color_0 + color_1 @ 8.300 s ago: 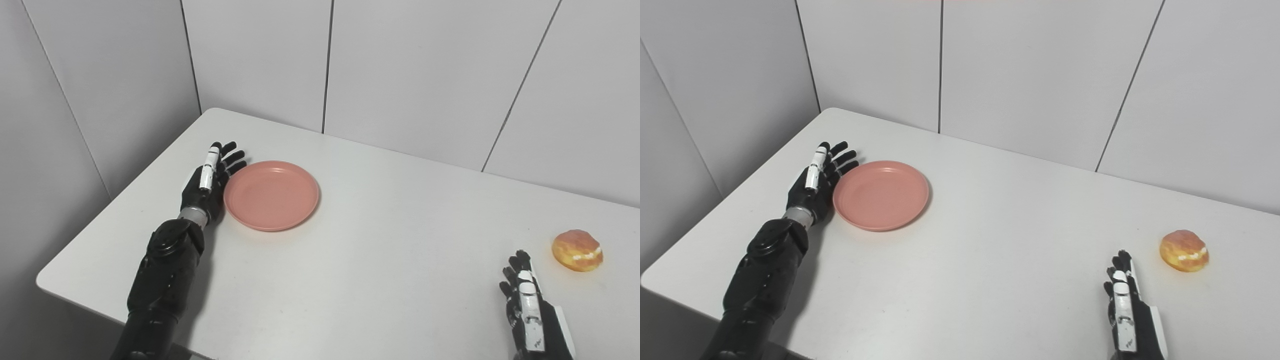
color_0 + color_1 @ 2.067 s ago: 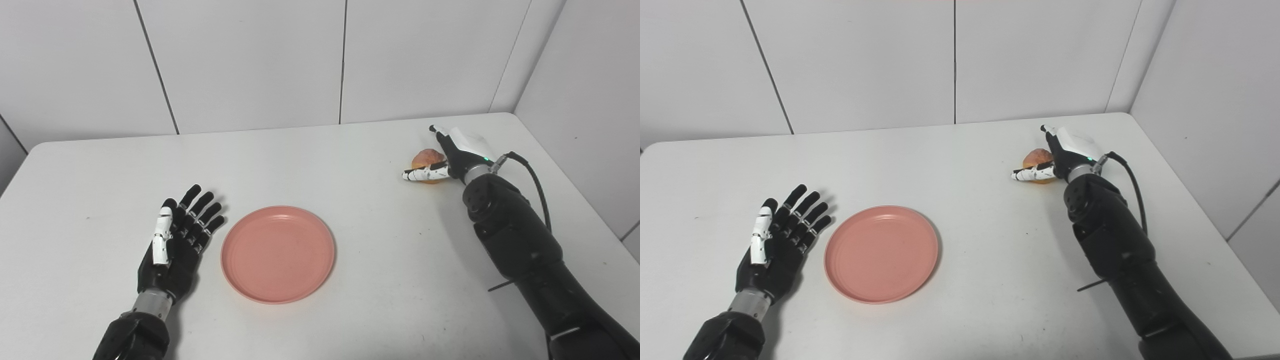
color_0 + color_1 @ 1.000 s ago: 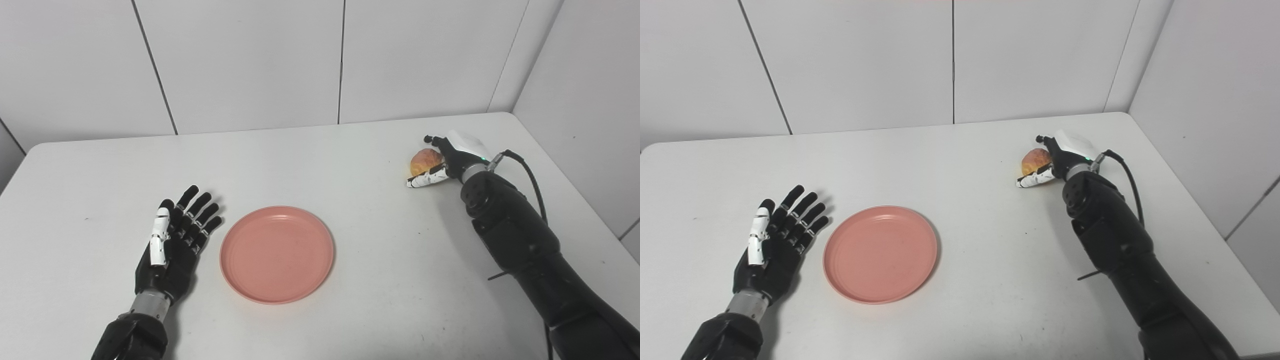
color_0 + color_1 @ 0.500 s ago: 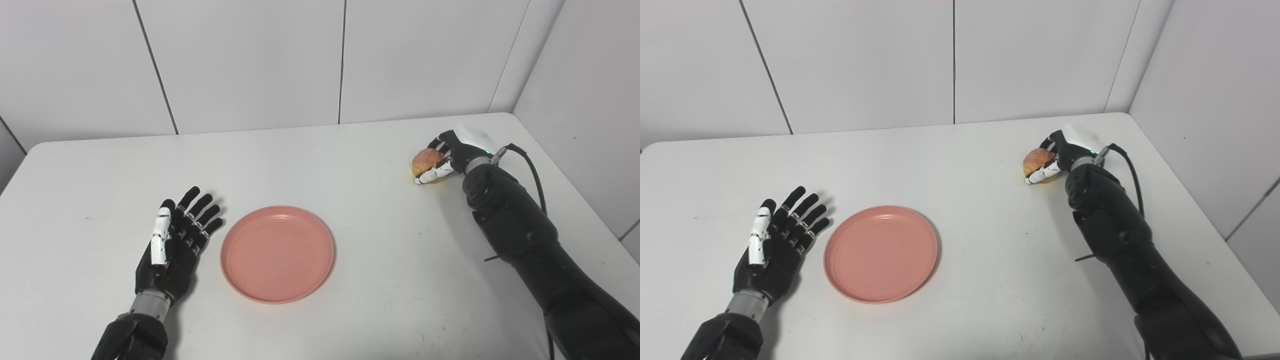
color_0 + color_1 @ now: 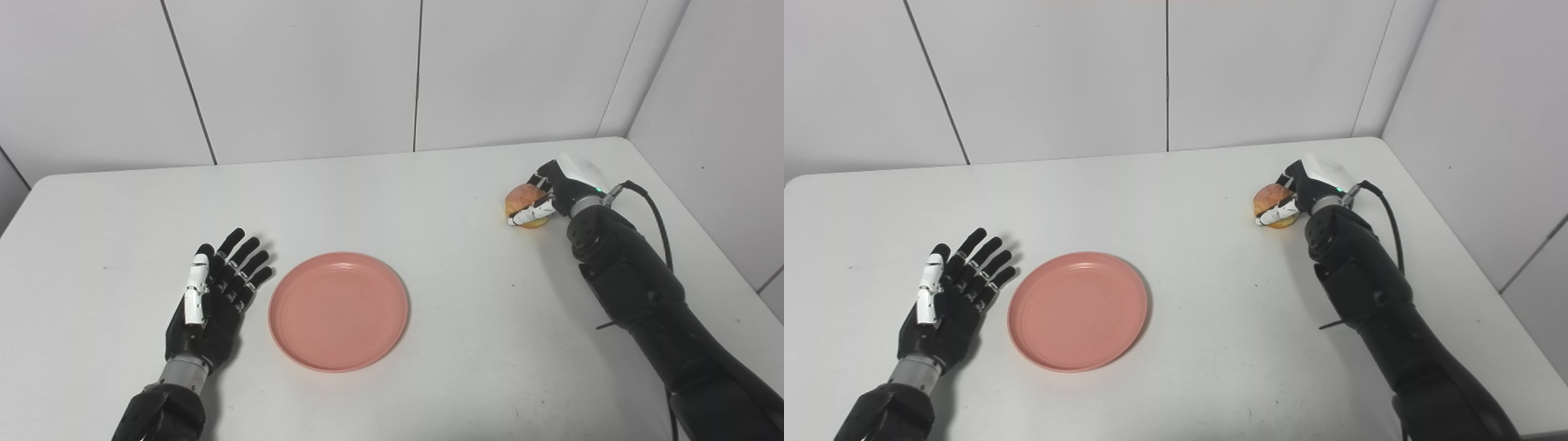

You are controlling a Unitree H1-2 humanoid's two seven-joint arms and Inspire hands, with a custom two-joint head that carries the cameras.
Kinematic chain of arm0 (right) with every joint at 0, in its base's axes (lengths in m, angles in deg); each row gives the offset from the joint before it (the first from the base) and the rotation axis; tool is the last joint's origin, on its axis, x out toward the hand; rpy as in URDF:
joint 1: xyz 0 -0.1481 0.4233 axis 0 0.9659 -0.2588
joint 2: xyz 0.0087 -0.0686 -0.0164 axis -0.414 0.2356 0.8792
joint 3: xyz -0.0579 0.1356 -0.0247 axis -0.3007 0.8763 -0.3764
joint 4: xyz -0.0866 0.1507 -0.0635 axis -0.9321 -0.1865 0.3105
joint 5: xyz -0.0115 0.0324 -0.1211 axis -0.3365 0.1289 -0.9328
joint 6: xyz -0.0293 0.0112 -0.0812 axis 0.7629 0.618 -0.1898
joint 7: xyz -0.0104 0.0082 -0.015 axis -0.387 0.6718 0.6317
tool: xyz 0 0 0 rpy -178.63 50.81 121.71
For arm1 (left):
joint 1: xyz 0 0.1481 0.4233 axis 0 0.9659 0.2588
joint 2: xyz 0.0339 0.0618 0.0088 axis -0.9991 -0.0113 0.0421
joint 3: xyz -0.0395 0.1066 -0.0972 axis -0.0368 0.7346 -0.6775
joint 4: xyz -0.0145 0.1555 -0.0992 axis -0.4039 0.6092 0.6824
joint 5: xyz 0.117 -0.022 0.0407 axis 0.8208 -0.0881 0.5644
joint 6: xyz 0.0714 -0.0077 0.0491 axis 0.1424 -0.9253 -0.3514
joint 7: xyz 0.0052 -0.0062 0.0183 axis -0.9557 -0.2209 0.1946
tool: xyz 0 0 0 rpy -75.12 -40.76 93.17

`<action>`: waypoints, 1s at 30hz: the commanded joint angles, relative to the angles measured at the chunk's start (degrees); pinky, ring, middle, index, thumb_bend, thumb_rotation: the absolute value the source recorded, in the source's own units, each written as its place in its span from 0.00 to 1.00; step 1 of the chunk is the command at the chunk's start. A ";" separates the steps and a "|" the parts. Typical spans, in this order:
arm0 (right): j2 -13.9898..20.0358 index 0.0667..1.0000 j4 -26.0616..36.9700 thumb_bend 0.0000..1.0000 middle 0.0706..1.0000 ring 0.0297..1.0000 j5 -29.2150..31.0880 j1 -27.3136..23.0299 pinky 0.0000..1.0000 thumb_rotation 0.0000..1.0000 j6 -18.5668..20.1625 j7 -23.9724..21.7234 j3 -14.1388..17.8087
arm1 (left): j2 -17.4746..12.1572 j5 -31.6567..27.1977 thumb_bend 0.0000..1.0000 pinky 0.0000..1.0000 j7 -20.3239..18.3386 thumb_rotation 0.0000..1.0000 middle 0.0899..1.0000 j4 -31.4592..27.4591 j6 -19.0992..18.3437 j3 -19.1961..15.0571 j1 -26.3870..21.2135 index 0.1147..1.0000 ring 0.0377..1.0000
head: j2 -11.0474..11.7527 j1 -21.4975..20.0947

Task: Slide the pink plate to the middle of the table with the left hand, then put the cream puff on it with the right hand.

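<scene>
The pink plate (image 5: 338,309) lies flat near the middle of the white table (image 5: 392,202), toward the front. My left hand (image 5: 211,300) rests open on the table just left of the plate, fingers spread, a small gap from the rim. At the far right, the golden cream puff (image 5: 522,199) sits low over the table with my right hand (image 5: 554,193) shut on it, thumb across its front and fingers curled behind it. I cannot tell whether the puff still touches the table.
White wall panels close off the back and right sides. The table's right edge runs just beyond my right forearm (image 5: 643,294). A black cable (image 5: 655,214) loops off the right wrist.
In the last second my right hand's fingers closed around the cream puff. The plate and the left hand have stayed put. Compared with 8.3 s ago, the camera view has shifted.
</scene>
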State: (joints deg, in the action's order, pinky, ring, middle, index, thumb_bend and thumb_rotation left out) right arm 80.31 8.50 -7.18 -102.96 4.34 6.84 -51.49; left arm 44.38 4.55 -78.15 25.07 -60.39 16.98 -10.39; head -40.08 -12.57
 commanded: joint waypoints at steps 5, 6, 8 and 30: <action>1.08 0.45 9.58 0.50 0.43 0.39 0.42 -1.05 0.34 0.14 -0.16 0.36 1.77 | 0.51 0.61 0.39 0.86 0.84 1.00 0.88 -1.69 -0.33 0.65 -0.59 0.86 0.87 | 0.13 1.54; 0.86 0.45 11.36 0.50 0.43 0.39 0.58 -0.81 0.34 0.14 -0.04 0.13 1.96 | 0.57 0.89 0.39 0.86 1.02 1.00 0.88 -1.74 -0.25 0.85 -0.61 0.86 0.87 | 0.15 1.79; 0.66 0.45 13.13 0.50 0.42 0.38 0.78 -0.55 0.33 0.14 0.12 -0.20 2.21 | 0.67 1.18 0.39 0.86 1.25 1.00 0.87 -1.75 -0.13 1.14 -0.62 0.86 0.87 | 0.18 2.04; -9.00 0.45 36.50 0.50 0.42 0.37 0.34 -0.74 0.32 0.14 -0.23 -10.55 -4.00 | 5.07 13.73 0.40 0.90 8.12 1.00 0.87 -8.77 5.10 5.06 1.04 0.86 0.87 | -0.28 10.21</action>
State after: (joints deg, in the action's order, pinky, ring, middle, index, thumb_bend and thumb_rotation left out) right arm 71.00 43.15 -6.05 -100.99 5.31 -4.18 -55.83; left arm 48.92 17.36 -70.41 18.34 -58.67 21.58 -8.73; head -40.34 -2.38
